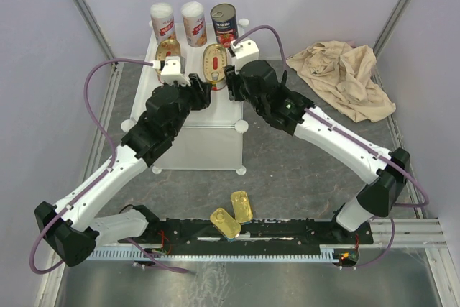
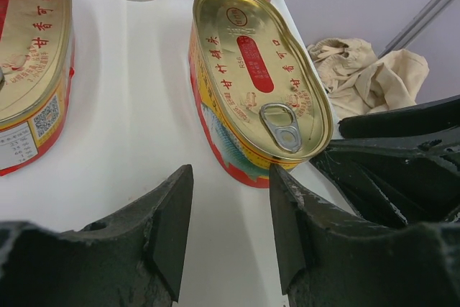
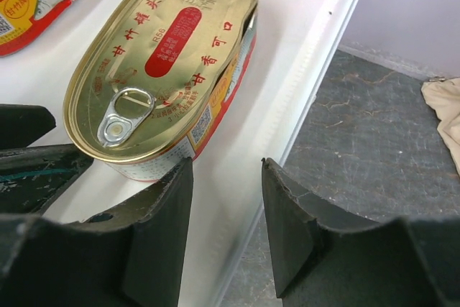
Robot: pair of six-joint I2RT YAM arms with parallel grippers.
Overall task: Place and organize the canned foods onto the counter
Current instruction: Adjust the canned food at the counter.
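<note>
On the white counter [image 1: 194, 145] stand two white-and-red cans [image 1: 163, 22] [image 1: 194, 24] and a dark can [image 1: 223, 25] in a back row. In front of them lie two oblong tins [image 1: 168, 52] [image 1: 214, 64]. Two gold rectangular tins [image 1: 241, 205] [image 1: 225, 222] lie on the table near the arm bases. My left gripper [image 2: 230, 228] is open and empty just short of the right oblong tin [image 2: 251, 77]. My right gripper [image 3: 226, 228] is open too, with its left finger [image 3: 154, 235] at that tin's [image 3: 165, 55] near end and nothing between the jaws.
A beige cloth [image 1: 345, 77] lies crumpled on the grey table at the back right. Both grippers crowd together over the counter's middle, the right one [image 2: 402, 149] showing beside the left. The counter's right edge [image 3: 302, 106] drops to the table.
</note>
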